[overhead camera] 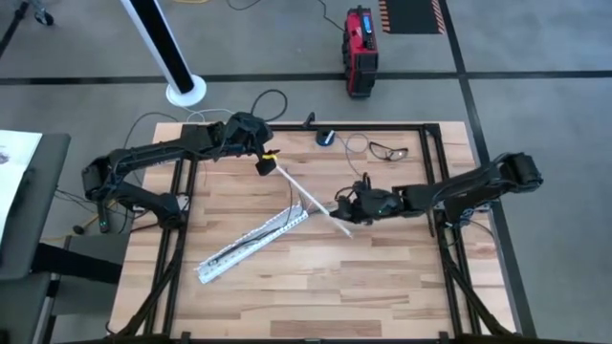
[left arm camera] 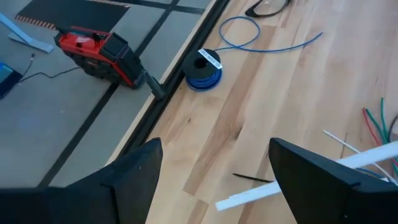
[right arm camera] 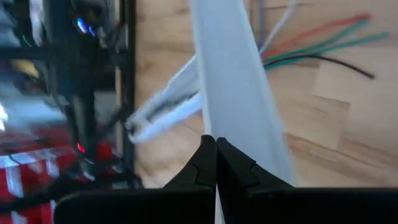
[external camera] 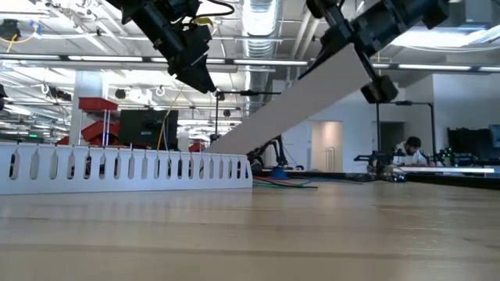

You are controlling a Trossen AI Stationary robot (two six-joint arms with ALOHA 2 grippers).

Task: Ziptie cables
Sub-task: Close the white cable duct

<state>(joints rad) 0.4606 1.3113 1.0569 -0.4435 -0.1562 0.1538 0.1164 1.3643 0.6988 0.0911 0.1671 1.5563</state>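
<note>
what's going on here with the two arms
Both arms are handling a flat white strip over the table. The right end effector is shut on one end of it, while the left end effector, open, sits at the other end, so the strip slopes up off the wood. A second, slotted white strip lies flat nearby. The cables lie loose on the table, not yet zip-tied.

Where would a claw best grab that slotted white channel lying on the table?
Probably mid-length, coming from above with fingers across its narrow width: the channel lies flat, long and thin. One end meets the flat strip, which the right gripper holds tilted above the table, with the left gripper open at the strip's other end, so the channel's other half looks freer.
</note>
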